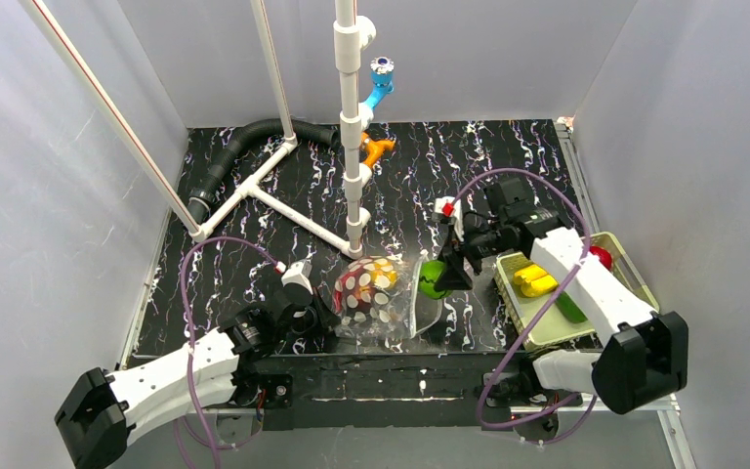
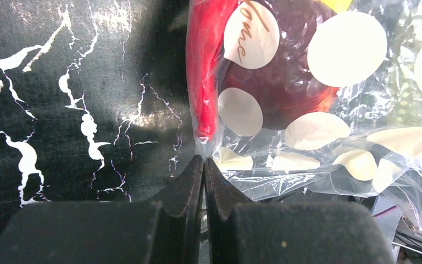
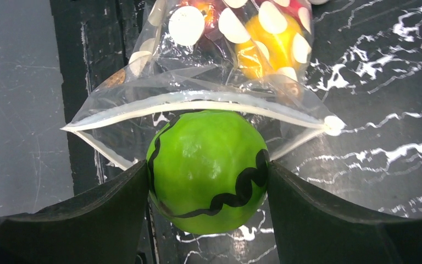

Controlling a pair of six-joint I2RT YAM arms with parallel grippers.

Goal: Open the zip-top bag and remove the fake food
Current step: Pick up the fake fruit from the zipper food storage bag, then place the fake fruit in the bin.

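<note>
The clear dotted zip-top bag [image 1: 376, 293] lies near the table's front edge with its mouth [image 3: 198, 102] open toward the right. Red [image 2: 206, 66], dark red and yellow [image 3: 269, 47] fake food pieces are still inside. My left gripper [image 2: 204, 162] is shut on the bag's bottom left corner. My right gripper [image 3: 206, 176] is shut on a green ball with a black wavy line [image 3: 209, 168], a fake watermelon [image 1: 434, 277], held just outside the bag's mouth.
A pale yellow-green mesh basket [image 1: 635, 278] at the right holds yellow [image 1: 534, 281], green and red pieces. A white pipe frame [image 1: 352, 147] with blue and orange fittings [image 1: 377, 147] and a black hose [image 1: 244, 147] stand at the back.
</note>
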